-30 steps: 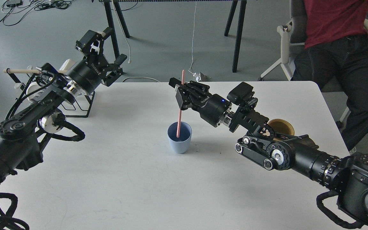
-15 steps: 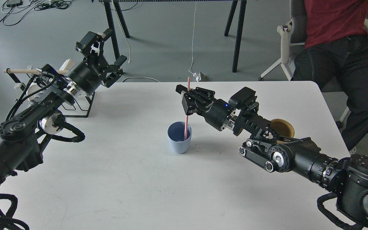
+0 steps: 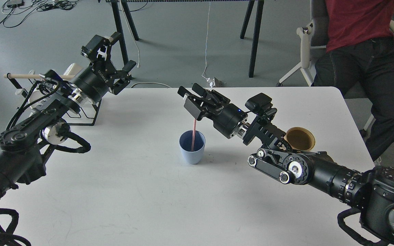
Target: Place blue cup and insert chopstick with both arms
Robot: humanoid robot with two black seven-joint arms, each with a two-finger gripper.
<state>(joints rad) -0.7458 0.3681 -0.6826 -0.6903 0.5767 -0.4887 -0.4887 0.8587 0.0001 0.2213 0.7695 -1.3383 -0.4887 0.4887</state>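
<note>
The light-blue cup [image 3: 192, 152] stands upright at the middle of the white table [image 3: 142, 191]. The pink chopstick [image 3: 193, 135] stands in the cup, leaning slightly right. Its upper part is hidden behind my right gripper [image 3: 192, 91]. That gripper hovers just above and behind the cup, its fingers spread apart, no longer clamping the stick. My left gripper [image 3: 123, 49] is open and empty, raised over the table's far left edge, well away from the cup.
A tan wooden cylinder holder [image 3: 299, 138] stands behind my right forearm. A black wire rack [image 3: 92, 112] with white mugs and a pale wooden rod [image 3: 21, 76] sits at the far left under my left arm. A seated person [image 3: 357, 41] is beyond the far right corner.
My right gripper held the stick over the cup, lowered it in, then opened its fingers and shifted slightly left and down. The stick now rests in the cup. The left arm barely moved.
</note>
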